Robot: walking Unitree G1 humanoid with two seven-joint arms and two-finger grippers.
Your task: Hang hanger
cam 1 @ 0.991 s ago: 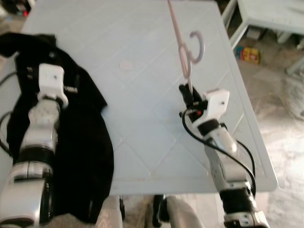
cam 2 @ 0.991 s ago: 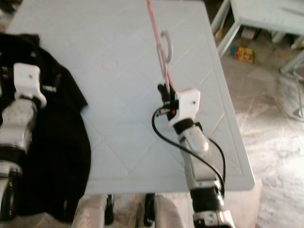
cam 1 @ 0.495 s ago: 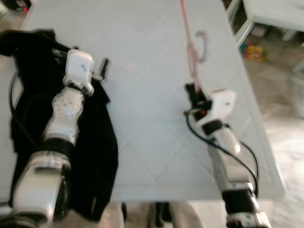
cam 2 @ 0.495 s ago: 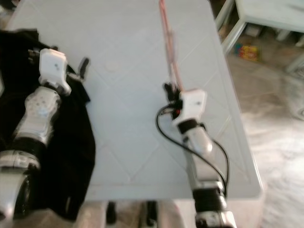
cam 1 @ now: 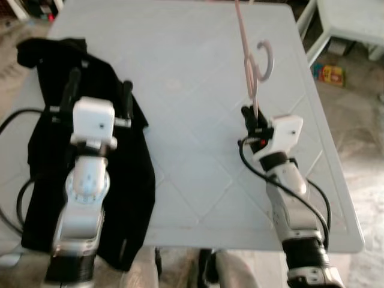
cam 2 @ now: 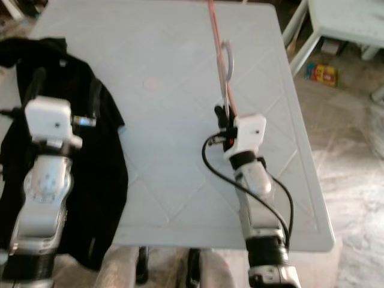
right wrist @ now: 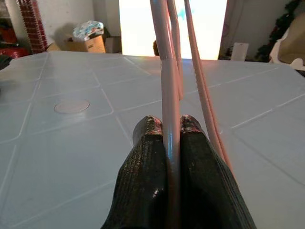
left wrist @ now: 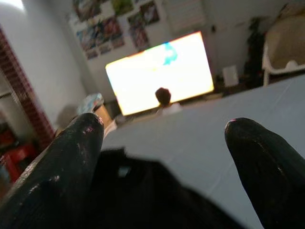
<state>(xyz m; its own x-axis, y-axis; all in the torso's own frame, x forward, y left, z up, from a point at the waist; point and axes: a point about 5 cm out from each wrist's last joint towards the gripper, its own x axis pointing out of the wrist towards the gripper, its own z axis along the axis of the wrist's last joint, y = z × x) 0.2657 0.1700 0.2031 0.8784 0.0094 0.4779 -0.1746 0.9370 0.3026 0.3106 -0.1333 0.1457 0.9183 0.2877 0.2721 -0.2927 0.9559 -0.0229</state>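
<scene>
A pale pink hanger (cam 1: 251,66) stands upright above the right half of the light grey table (cam 1: 192,72), its hook curling to the right. My right gripper (cam 1: 250,117) is shut on the hanger's lower bar, and in the right wrist view the bar (right wrist: 170,100) runs up between the two black fingertips (right wrist: 148,138). A black garment (cam 1: 54,114) lies on the table's left side, draped over the front edge. My left gripper (cam 1: 99,96) hovers over it with fingers spread wide and nothing between the fingers (left wrist: 71,162).
A white plastic table (cam 1: 354,18) stands at the far right, with a small colourful box (cam 1: 330,74) on the floor beside it. A round cap mark (cam 1: 172,84) sits mid-table. The wrist views show a bright television screen (left wrist: 162,71) beyond the table.
My left arm has swung up over the black garment and now points forward, fingers spread. The right gripper still holds the hanger upright. The camera has shifted slightly.
</scene>
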